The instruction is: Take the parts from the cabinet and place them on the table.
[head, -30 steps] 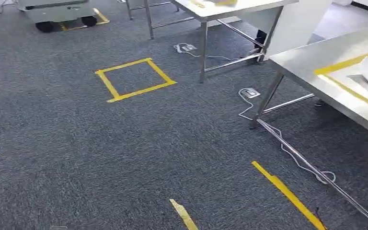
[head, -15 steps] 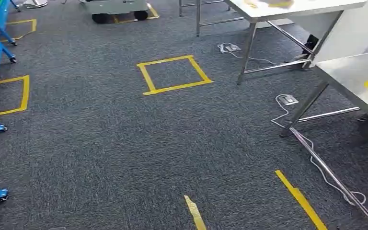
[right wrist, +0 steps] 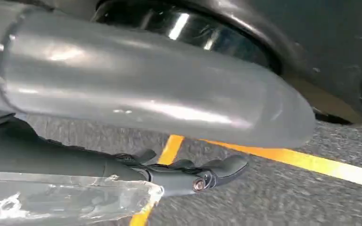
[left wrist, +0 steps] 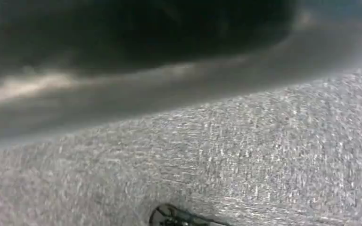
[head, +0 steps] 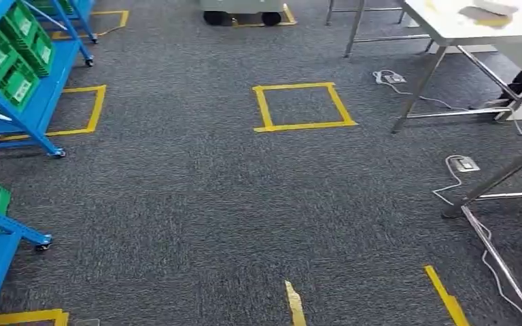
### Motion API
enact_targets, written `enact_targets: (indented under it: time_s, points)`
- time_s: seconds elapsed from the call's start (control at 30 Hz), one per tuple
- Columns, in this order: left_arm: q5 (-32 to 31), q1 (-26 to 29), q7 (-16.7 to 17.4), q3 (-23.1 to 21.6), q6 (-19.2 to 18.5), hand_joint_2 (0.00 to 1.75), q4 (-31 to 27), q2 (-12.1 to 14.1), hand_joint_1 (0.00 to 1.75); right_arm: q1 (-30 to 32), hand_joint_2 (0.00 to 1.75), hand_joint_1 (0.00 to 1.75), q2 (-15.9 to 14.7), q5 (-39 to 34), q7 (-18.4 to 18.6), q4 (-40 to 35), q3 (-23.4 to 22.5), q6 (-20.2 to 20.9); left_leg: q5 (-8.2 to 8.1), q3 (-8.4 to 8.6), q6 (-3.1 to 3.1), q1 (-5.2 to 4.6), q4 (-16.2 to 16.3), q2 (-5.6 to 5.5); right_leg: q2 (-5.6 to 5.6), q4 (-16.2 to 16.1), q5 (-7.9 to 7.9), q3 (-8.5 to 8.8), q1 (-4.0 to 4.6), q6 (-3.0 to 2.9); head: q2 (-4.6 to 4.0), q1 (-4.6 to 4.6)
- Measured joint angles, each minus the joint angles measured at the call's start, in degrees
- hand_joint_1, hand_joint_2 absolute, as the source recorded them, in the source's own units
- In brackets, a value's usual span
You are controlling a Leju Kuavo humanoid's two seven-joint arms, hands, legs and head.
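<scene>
view: the whole head picture has slid right over the last second, so the camera is swinging left. The floor things themselves have not moved.
gone: the steel table with the taped frame and the white item on it has left the picture; only its legs (head: 499, 178) remain at right.
new: blue cabinet (head: 44, 102) at upper left, green bins (head: 8, 64) on its shelves. A second blue rack (head: 0, 238) sits at lower left, also with green bins.
parts: judged to be in the bins. None is visible from here; too far and at too steep an angle.
floor: the tape square (head: 304, 106) is now mid-picture, between the cabinet and the far table (head: 462, 28). A cable and floor box (head: 463, 163) lie by the near legs. A wheeled cart (head: 241, 10) is at the top edge.
right hand (right wrist: 179, 174): hangs over carpet and yellow tape, dark fingers lying roughly straight. Clear crinkled film (right wrist: 70, 202) lies against them. I can't tell if it is held, so grip state is unknown.
left hand: its wrist view is motion blur over carpet, so I can't tell its state.
step: judging by the pan, it is turning from the table toward the cabinet for a pick.
next: needs to finish the turn, square up to the shelves and close in before any reach.
risk: rack casters and the tape strips are near the walking path.
</scene>
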Motion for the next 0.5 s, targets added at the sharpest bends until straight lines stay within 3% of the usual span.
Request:
enact_targets:
  time_s: [0.03,0.07,0.17,0.2,0.23,0.27,0.33,0.37,0.4,0.43,0.47,0.5]
  points:
    - [0.0,-0.1,0.0,0.0,0.0,0.00,0.0,-0.1,0.00,0.0,0.00,0.00,-0.2,0.0,0.0,0.0,0.1,0.0,-0.01,-0.20,-0.19,-0.09,0.1,-0.47,2.97,-2.7,-0.01,1.19,-0.11,-0.40,0.00,-0.09]
    - [0.0,-0.2,0.0,0.0,0.0,0.00,0.0,-0.1,0.00,0.0,0.00,0.00,-0.2,0.1,0.0,0.0,0.3,0.0,-0.11,-0.60,-0.47,-0.26,0.6,-1.28,2.73,-4.2,-0.19,1.76,-0.42,-0.21,0.00,-0.09]
    - [0.0,0.2,0.2,0.2,-0.1,0.00,0.0,-0.1,0.00,-0.2,0.00,0.00,-0.2,0.3,0.2,0.0,0.5,-0.2,0.55,-1.37,-1.66,0.18,0.4,-2.84,1.40,-3.7,0.00,1.80,-0.01,-0.52,0.00,-0.09]
    - [0.1,0.2,0.5,0.4,-0.3,0.00,0.0,0.3,0.00,-0.2,0.00,0.00,-0.1,0.7,0.4,0.0,0.7,-0.4,0.08,-1.43,-1.82,0.15,0.8,-2.17,0.49,-4.4,0.38,2.07,-0.65,-1.01,0.00,0.00]
    - [0.2,0.3,0.6,0.6,-0.6,0.00,0.0,0.0,0.00,-0.2,0.00,0.00,-0.2,1.1,0.6,0.0,0.9,-0.8,-1.12,-1.97,-2.24,-0.20,2.2,1.25,-0.13,-4.5,0.43,2.27,-0.55,-1.22,0.00,-0.53]
    - [0.4,0.1,0.7,0.9,-1.0,0.00,0.0,0.1,0.00,-0.3,0.00,0.00,-0.2,1.5,0.9,0.0,1.3,-1.0,-3.32,-3.65,-2.63,0.01,5.7,2.87,-0.94,-4.5,0.36,2.31,-0.52,-1.42,0.00,-1.05]
    - [0.4,-0.1,1.0,1.2,-1.4,0.00,0.0,0.2,0.00,-0.2,0.00,0.00,-0.1,2.2,1.5,0.0,2.0,-1.5,-7.21,-7.93,-3.18,0.38,14.6,3.80,-2.81,-4.4,0.19,2.35,-0.44,-1.59,0.00,-1.01]
    - [0.4,-0.1,1.2,1.3,-1.5,0.00,0.0,0.3,0.00,-0.2,0.00,0.00,-0.1,2.3,1.6,0.0,2.3,-1.7,-7.97,-9.36,-3.37,0.53,17.4,3.88,-3.61,-4.4,0.11,2.33,-0.44,-1.61,0.00,-1.03]
    - [0.4,0.0,1.4,1.5,-1.6,0.00,0.0,0.4,0.00,-0.3,0.00,0.00,-0.1,2.3,1.7,0.0,2.4,-1.8,-7.22,-9.44,-3.54,0.70,17.7,3.94,-4.38,-4.4,0.00,2.40,-0.45,-1.56,0.00,-1.05]
    - [0.4,0.2,1.5,1.7,-1.6,0.00,0.0,0.5,0.00,-0.3,0.00,0.00,-0.1,2.3,1.7,0.0,2.7,-1.8,-5.09,-8.15,-3.59,0.85,15.2,4.11,-5.13,-4.4,-0.14,2.54,-0.47,-1.46,0.00,-1.07]
    - [0.4,0.2,1.5,1.8,-1.6,0.00,0.0,0.6,0.00,-0.4,0.00,0.00,-0.1,2.4,1.7,-0.1,2.9,-1.8,-2.64,-5.99,-3.57,0.91,11.1,4.60,-5.75,-4.3,-0.31,2.74,-0.48,-1.32,0.00,-1.03]
    - [0.4,0.1,1.5,2.0,-1.7,0.00,0.0,0.7,0.00,-0.4,0.00,0.00,-0.1,2.4,1.7,-0.1,3.1,-1.9,-0.20,-3.23,-3.45,0.89,6.0,6.07,-6.42,-4.3,-0.52,3.04,-0.48,-1.09,0.00,-1.07]
